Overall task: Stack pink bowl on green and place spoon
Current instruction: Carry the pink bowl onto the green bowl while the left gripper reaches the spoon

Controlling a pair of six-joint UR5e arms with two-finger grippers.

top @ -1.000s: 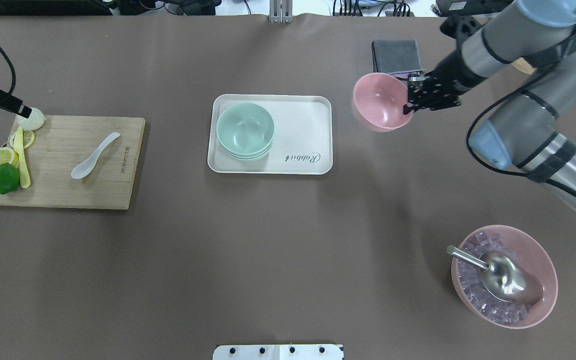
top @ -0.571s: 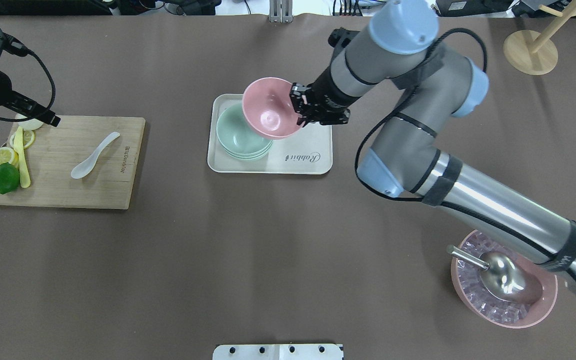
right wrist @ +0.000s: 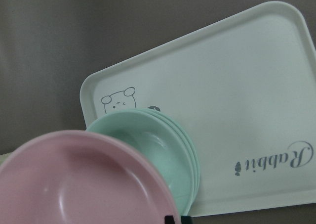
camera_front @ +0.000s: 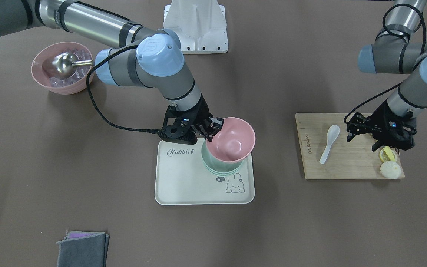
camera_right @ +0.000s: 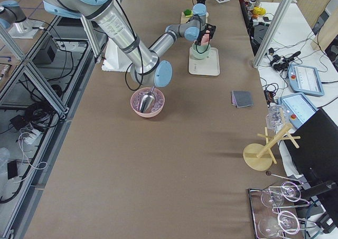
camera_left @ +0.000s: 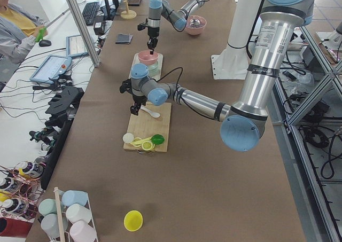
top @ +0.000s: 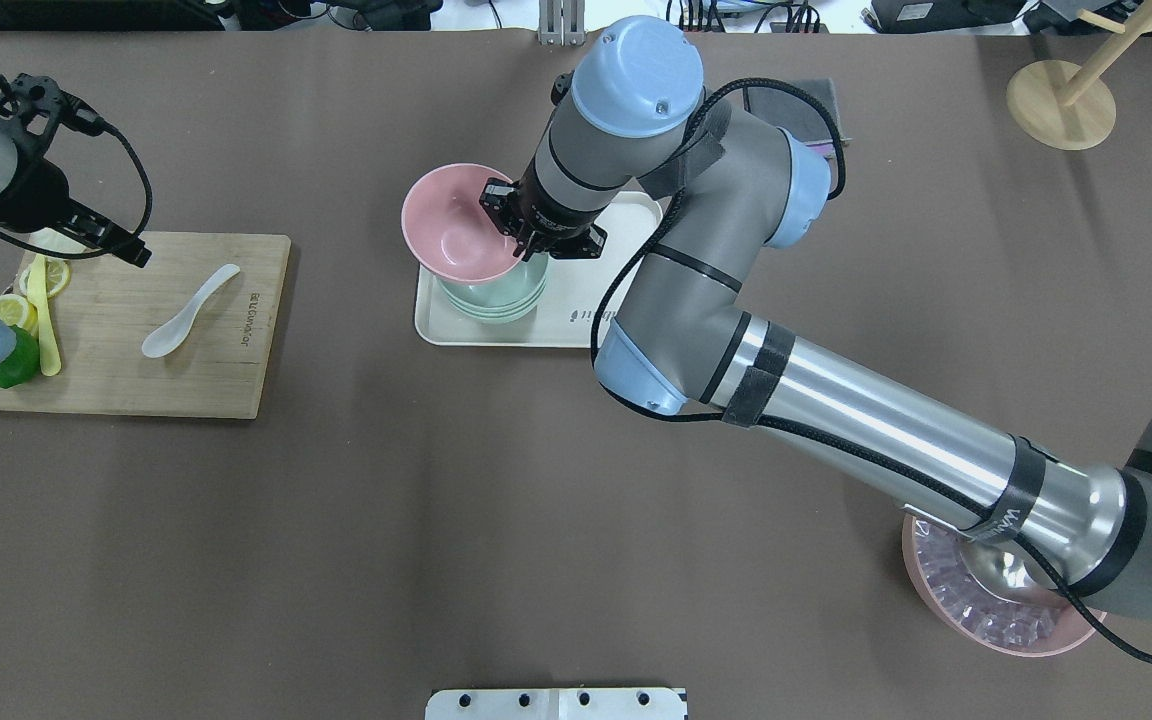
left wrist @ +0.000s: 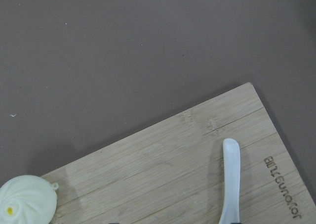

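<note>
My right gripper (top: pixel 519 243) is shut on the rim of the pink bowl (top: pixel 453 226) and holds it tilted over the stack of green bowls (top: pixel 496 298) on the white tray (top: pixel 636 215). In the front view the pink bowl (camera_front: pixel 232 140) sits low over the green bowls (camera_front: pixel 219 169); I cannot tell if they touch. The right wrist view shows the pink bowl (right wrist: pixel 74 184) in front of the green bowls (right wrist: pixel 148 140). The white spoon (top: pixel 188 313) lies on the wooden board (top: pixel 126 385). My left gripper (camera_front: pixel 361 142) hovers open and empty over the board's far corner, beside the spoon (camera_front: pixel 329 142).
A large pink bowl of ice cubes with a metal scoop (camera_front: pixel 63 68) stands at the robot's near right. Lemon slices, a lime (top: pixel 11 368) and a white bun (camera_front: pixel 389 170) lie on the board's outer end. A grey cloth (camera_front: pixel 82 248) and a wooden stand (top: pixel 1061 105) are far right.
My right arm has carried the pink bowl leftward from right of the tray to over the green bowls. My left arm has moved in over the board's far corner.
</note>
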